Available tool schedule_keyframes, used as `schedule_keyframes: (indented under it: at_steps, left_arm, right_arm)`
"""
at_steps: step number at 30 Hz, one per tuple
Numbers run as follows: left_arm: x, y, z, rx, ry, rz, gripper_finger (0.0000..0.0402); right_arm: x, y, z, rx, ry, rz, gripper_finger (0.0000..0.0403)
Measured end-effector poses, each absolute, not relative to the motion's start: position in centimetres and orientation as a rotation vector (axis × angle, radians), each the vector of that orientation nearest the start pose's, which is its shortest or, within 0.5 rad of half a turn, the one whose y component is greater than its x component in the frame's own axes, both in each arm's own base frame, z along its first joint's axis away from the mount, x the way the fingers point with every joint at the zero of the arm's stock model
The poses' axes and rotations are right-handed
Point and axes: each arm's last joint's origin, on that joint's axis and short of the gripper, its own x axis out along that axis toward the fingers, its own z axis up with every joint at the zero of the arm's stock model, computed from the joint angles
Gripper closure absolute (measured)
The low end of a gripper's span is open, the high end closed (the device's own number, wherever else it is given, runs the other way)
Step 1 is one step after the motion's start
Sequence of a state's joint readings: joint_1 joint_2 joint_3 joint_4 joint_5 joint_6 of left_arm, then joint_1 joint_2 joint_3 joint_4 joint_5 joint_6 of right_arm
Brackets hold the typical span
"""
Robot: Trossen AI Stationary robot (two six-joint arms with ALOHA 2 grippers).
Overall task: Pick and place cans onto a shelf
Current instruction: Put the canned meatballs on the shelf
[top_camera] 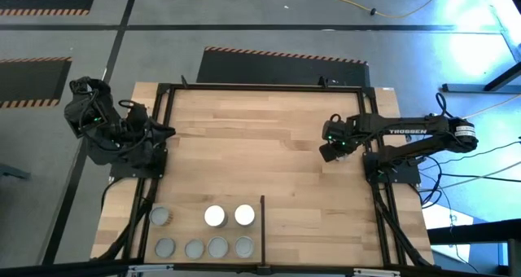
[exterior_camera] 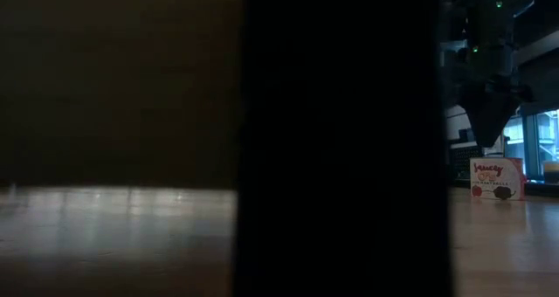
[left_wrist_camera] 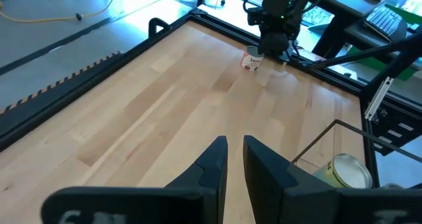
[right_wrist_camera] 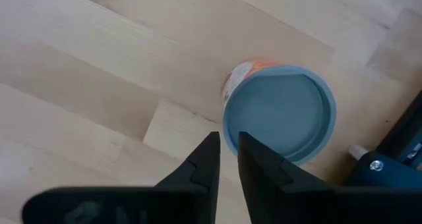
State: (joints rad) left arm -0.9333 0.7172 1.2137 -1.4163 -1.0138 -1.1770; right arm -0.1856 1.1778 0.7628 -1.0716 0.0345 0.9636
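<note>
The right arm's dark two-finger gripper [top_camera: 332,144] hangs over the right side of the pale planked wooden tabletop [top_camera: 260,138], above a small upright can with a white and orange label and a flat pale lid [right_wrist_camera: 279,112]. In the right wrist view its fingers [right_wrist_camera: 206,159] are almost together with only a narrow slit between them, and they hold nothing; the can's lid sits just past the fingertips. From the low view the gripper seems to be above the can rather than touching it, though that view is mostly blocked.

The left gripper [left_wrist_camera: 235,157] waits at the table's left edge, fingers nearly closed and empty.

Seven round-topped cans, two bright white [top_camera: 215,216] and the rest dull grey [top_camera: 194,248], stand at the near edge, left of a thin black divider bar [top_camera: 262,226].
</note>
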Motion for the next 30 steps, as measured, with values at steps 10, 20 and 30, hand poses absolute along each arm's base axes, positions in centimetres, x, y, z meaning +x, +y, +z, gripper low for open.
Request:
schedule_keyframes:
  at_steps: [10, 20, 30]
  left_arm:
    - [5.5, -3.2, 38.1, -0.395, 0.380, 0.341, 0.0358]
    - [5.5, -3.2, 38.1, -0.394, 0.380, 0.341, 0.0358]
    - [5.5, -3.2, 38.1, -0.393, 0.381, 0.341, 0.0358]
  right_arm:
    - [17.3, -3.3, 20.6, 0.890, 1.296, -0.878, 0.0345]
    - [17.8, -3.4, 19.9, 0.876, 1.328, -0.896, 0.0345]
    - [18.6, -3.6, 18.5, 0.837, 1.411, -0.910, 0.0345]
